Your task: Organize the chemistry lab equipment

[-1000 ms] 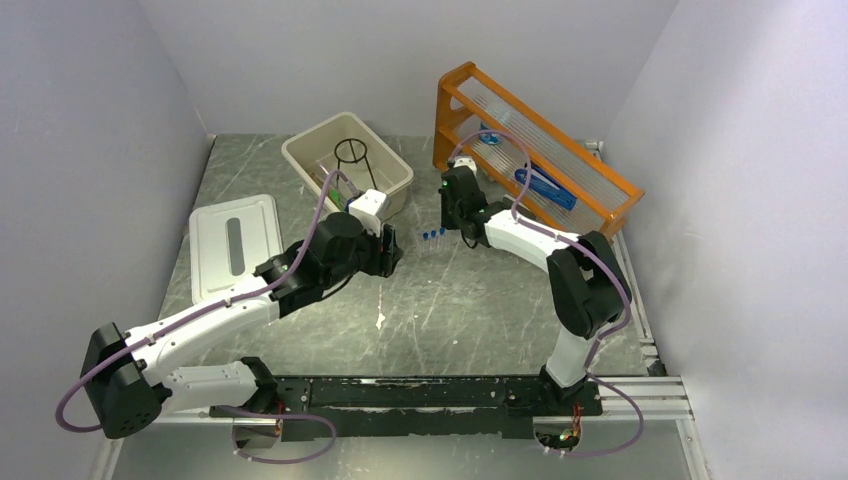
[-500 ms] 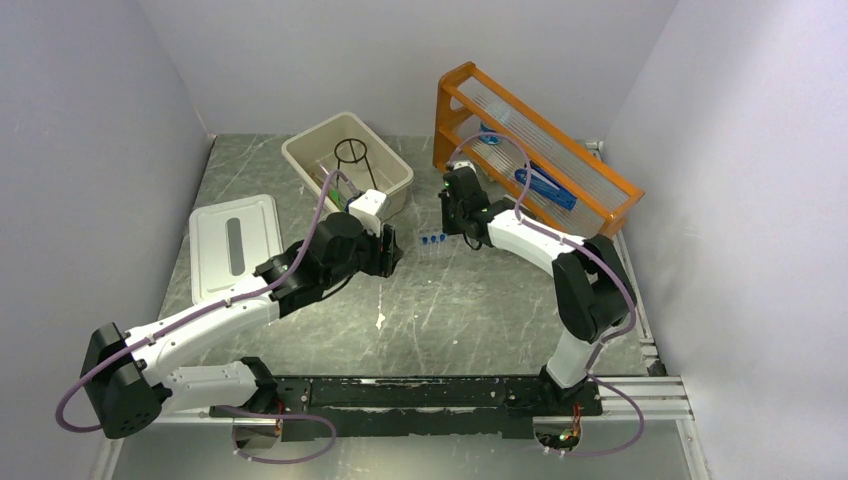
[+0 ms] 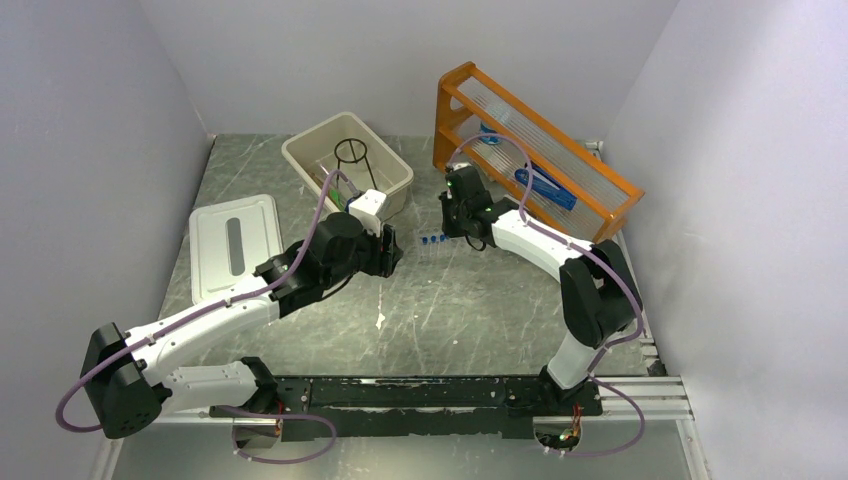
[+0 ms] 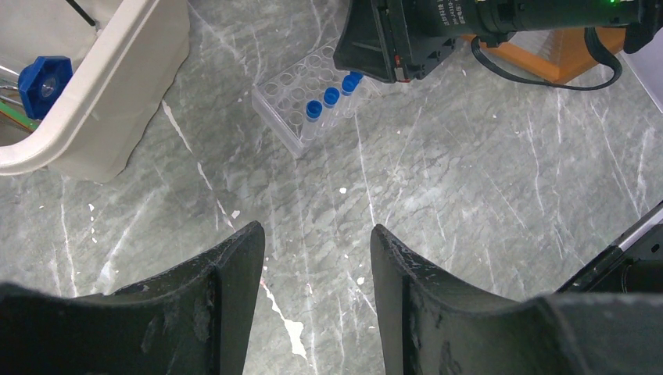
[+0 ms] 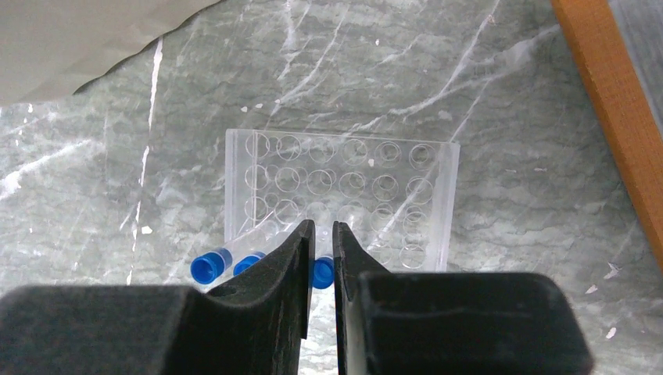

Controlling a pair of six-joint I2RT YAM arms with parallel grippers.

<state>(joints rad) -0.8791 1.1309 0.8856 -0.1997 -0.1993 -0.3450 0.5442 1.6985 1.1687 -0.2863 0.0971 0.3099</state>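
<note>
The clear tube rack (image 3: pixel 432 243) stands on the table between the two arms; it also shows in the left wrist view (image 4: pixel 291 92) and the right wrist view (image 5: pixel 344 176). Three blue-capped test tubes stand in its near row (image 4: pixel 313 109). My right gripper (image 3: pixel 447 226) (image 5: pixel 319 232) is over the rack's end, its fingers closed on the cap of one test tube (image 5: pixel 322 272); the two other caps (image 5: pixel 205 268) are to its left. My left gripper (image 3: pixel 390 247) (image 4: pixel 317 234) is open and empty above bare table, just short of the rack.
A beige bin (image 3: pixel 300 150) at the back left holds the black wire ring stand (image 3: pixel 352 152) and a blue knob (image 4: pixel 45 78). Its white lid (image 3: pixel 235 245) lies to the left. The orange shelf rack (image 3: pixel 600 205) stands at the back right, close behind the right arm.
The right arm's wrist has shifted a little toward the front over the rack. The left arm has barely moved.
</note>
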